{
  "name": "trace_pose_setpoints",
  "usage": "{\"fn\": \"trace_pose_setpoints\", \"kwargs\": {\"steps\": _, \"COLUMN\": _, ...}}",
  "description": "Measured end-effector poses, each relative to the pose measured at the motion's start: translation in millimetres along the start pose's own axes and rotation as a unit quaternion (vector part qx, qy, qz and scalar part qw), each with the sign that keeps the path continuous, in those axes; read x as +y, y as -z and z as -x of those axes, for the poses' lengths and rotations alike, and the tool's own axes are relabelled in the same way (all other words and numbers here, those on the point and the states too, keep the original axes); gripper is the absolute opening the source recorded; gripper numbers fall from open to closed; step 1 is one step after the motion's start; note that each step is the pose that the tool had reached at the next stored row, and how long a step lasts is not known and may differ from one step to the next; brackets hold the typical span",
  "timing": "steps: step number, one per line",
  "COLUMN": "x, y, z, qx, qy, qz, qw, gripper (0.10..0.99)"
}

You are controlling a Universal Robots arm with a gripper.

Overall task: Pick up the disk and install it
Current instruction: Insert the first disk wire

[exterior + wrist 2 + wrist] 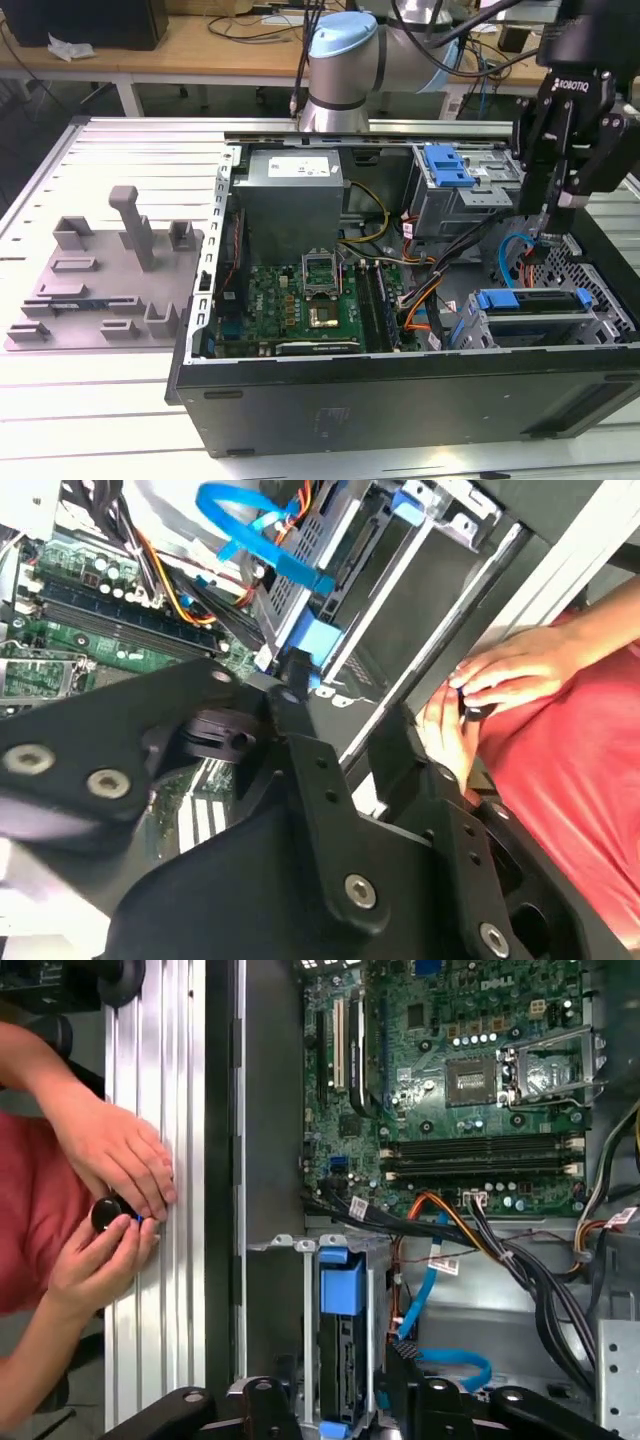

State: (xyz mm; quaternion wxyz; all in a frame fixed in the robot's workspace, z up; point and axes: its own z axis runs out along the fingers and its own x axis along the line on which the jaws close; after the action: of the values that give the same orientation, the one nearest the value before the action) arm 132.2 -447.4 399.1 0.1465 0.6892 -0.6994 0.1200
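Two fingers of mine hang spread and empty in the exterior view, with my gripper (556,215) above the drive cage (610,320) on the exterior view's right side of the open case (350,410). The disk (525,300) sits there in its blue carrier.

In the second wrist view a person's hand (500,675) rests just outside the case wall, near enough that a sideways swing could strike it.

In the first wrist view I straddle the disk without touching it. The blue cable (427,1280) and orange wires (425,1200) lie just beside it, so a skewed descent could snag them or pinch the cage wall instead.
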Motion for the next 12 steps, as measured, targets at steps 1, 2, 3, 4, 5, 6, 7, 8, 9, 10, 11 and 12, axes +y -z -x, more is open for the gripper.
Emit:
{"fn": "trace_pose_setpoints", "kwargs": {"steps": 1, "x": -3.7, "y": 0.5, "z": 0.6, "qx": 0.0006, "qy": 0.0, "qz": 0.0003, "qw": 1.0, "gripper": 0.549}}
{"fn": "trace_pose_setpoints", "kwargs": {"steps": 2, "x": -7.9, "y": 0.7, "z": 0.8, "qx": 0.0007, "qy": 0.0, "qz": 0.0006, "qw": 1.0, "gripper": 0.478}}
{"fn": "trace_pose_setpoints", "kwargs": {"steps": 3, "x": -17.3, "y": 1.0, "z": 1.0, "qx": 0.0006, "qy": 0.0, "qz": 0.001, "qw": 1.0, "gripper": 0.478}}
{"fn": "trace_pose_setpoints", "kwargs": {"steps": 4, "x": -26.6, "y": 1.4, "z": 1.1, "qx": 0.0007, "qy": 0.0, "qz": 0.0012, "qw": 1.0, "gripper": 0.478}}
{"fn": "trace_pose_setpoints", "kwargs": {"steps": 5, "x": -32.6, "y": 1.4, "z": 1.2, "qx": 0.0006, "qy": 0.0, "qz": 0.0013, "qw": 1.0, "gripper": 0.478}}
{"fn": "trace_pose_setpoints", "kwargs": {"steps": 6, "x": -37.8, "y": 1.6, "z": 1.2, "qx": 0.0005, "qy": 0.0, "qz": 0.0015, "qw": 1.0, "gripper": 0.478}}
{"fn": "trace_pose_setpoints", "kwargs": {"steps": 7, "x": -41.6, "y": 1.7, "z": 1.3, "qx": 0.0004, "qy": 0.0, "qz": 0.0015, "qw": 1.0, "gripper": 0.478}}
{"fn": "trace_pose_setpoints", "kwargs": {"steps": 8, "x": -46.0, "y": 2.0, "z": 1.7, "qx": 0.0004, "qy": 0.0, "qz": 0.0016, "qw": 1.0, "gripper": 0.478}}
{"fn": "trace_pose_setpoints", "kwargs": {"steps": 9, "x": -50.3, "y": 2.3, "z": 2.2, "qx": 0.0004, "qy": 0.0, "qz": 0.0017, "qw": 1.0, "gripper": 0.478}}
{"fn": "trace_pose_setpoints", "kwargs": {"steps": 10, "x": -54.6, "y": 2.7, "z": 2.8, "qx": 0.0004, "qy": 0.0, "qz": 0.0018, "qw": 1.0, "gripper": 0.478}}
{"fn": "trace_pose_setpoints", "kwargs": {"steps": 11, "x": -58.2, "y": 3.1, "z": 3.4, "qx": 0.0004, "qy": 0.0, "qz": 0.0019, "qw": 1.0, "gripper": 0.478}}
{"fn": "trace_pose_setpoints", "kwargs": {"steps": 12, "x": -61.1, "y": 3.5, "z": 4.4, "qx": 0.0004, "qy": 0.0, "qz": 0.002, "qw": 1.0, "gripper": 0.478}}
